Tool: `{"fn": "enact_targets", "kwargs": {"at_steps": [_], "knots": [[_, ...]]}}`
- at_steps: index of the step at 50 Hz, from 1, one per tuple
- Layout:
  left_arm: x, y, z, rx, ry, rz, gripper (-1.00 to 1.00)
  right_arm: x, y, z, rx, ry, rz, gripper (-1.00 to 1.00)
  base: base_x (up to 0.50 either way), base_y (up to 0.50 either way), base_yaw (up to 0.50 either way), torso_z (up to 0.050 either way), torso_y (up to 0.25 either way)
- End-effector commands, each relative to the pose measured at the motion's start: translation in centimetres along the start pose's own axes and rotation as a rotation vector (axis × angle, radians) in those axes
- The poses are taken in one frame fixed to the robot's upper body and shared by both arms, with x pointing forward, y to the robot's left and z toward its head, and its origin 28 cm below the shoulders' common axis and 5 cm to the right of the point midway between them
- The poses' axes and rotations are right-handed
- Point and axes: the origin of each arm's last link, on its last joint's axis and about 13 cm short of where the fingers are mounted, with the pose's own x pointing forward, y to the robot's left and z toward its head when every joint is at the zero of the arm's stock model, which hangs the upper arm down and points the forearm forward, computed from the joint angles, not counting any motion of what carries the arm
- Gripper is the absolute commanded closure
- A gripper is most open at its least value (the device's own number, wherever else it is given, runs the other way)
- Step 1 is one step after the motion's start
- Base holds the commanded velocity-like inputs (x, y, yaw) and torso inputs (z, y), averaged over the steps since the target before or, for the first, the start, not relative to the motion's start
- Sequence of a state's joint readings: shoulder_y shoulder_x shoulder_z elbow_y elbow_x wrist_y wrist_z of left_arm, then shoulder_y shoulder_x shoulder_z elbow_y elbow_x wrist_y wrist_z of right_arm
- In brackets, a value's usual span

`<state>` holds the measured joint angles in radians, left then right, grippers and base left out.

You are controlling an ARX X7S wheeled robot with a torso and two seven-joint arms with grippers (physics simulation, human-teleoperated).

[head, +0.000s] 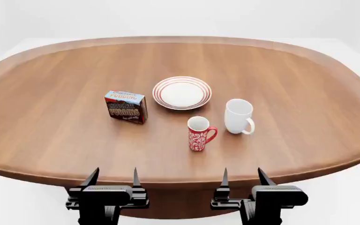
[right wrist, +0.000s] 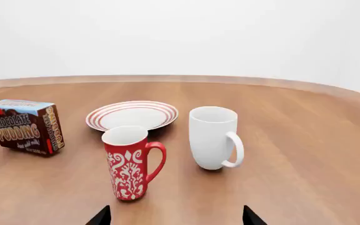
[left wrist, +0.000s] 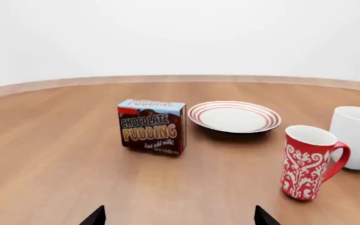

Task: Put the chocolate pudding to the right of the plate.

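- Your left hand (head: 113,177) hangs just off the near edge of the worktop (head: 55,126), fingers spread wide apart with nothing between them.
- Your right hand (head: 241,177) sits beside it at the same near edge, also wide open and holding nothing.
- Both hands are well apart from every object on the worktop; in each wrist view only the two dark fingertips (left wrist: 95,216) show at the edge of the frame.
- You see the chocolate pudding (head: 125,106) standing on the worktop to the left of the plate (head: 181,92), near it but not touching, with a strip of bare wood between them.
- Its light blue top faces up and the dark brown side with the white and orange lettering faces you; the left wrist view (left wrist: 152,125) shows that side clearly.
- The plate lies flat, white with red rings round its rim, a little farther from you than the box.
- A red mug (head: 198,133) with a white pattern stands upright nearer to you than the plate, its handle turned to your right.
- A white mug (head: 238,116) stands upright just right of the red one and right of the plate's near side, handle also toward your right; the two mugs are close but apart.
- From the right wrist view, the red mug (right wrist: 129,161) is nearest, the white mug (right wrist: 213,137) beside it, and the plate (right wrist: 131,115) and box (right wrist: 25,126) behind.
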<state>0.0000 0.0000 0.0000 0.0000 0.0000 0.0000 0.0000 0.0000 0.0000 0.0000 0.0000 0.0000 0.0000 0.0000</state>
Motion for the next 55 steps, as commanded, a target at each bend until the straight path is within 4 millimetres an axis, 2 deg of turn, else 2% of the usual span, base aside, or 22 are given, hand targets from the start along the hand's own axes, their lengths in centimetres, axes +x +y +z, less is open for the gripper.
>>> {"fn": "enact_targets", "kwargs": {"at_steps": [1,10,28,38,41,46,47,48,51,55], "knots": [[0.0,0.0,0.0,-0.009,0.004,-0.004,-1.00,0.1,0.0,0.0,0.017,0.017,0.005,-1.00,0.00,0.00,0.00,0.000,0.000],[0.0,0.0,-0.2,-0.011,0.011,-0.011,-1.00,0.2,0.1,-0.1,0.019,0.004,-0.019,-1.00,0.00,0.02,0.00,0.000,0.000],[0.0,0.1,-0.1,-0.008,0.005,-0.010,-1.00,0.1,0.3,-0.2,0.018,0.001,-0.006,-1.00,0.00,0.50,0.00,0.000,0.000],[0.1,0.1,0.2,-0.002,0.009,-0.010,-1.00,0.2,0.0,0.4,0.024,0.007,-0.009,-1.00,0.00,0.02,0.00,0.000,0.000],[0.5,0.1,1.2,0.012,0.013,-0.010,-1.00,0.5,-0.3,1.5,0.055,0.014,0.020,-1.00,0.00,0.00,0.00,0.000,0.000],[2.4,0.6,5.3,0.023,0.024,-0.016,-1.00,1.6,-1.1,5.4,0.022,0.004,0.010,-1.00,0.00,0.00,0.00,0.000,0.000],[2.6,0.6,6.0,0.019,0.013,-0.013,-1.00,1.9,-1.2,6.4,0.025,0.000,0.025,-1.00,0.00,0.00,0.00,0.000,0.000],[3.1,0.8,7.5,0.013,0.004,-0.019,-1.00,2.3,-1.5,8.0,0.044,-0.005,0.032,-1.00,0.00,0.00,0.00,0.000,0.000],[3.5,0.8,9.2,0.022,-0.033,-0.023,-1.00,2.6,-1.5,9.6,0.028,-0.016,0.043,-1.00,0.00,0.00,0.00,0.000,0.000],[3.8,0.7,10.4,0.027,-0.039,-0.039,-1.00,2.9,-1.6,10.8,0.018,-0.014,0.049,-1.00,0.00,0.00,0.00,0.000,0.000]]}}
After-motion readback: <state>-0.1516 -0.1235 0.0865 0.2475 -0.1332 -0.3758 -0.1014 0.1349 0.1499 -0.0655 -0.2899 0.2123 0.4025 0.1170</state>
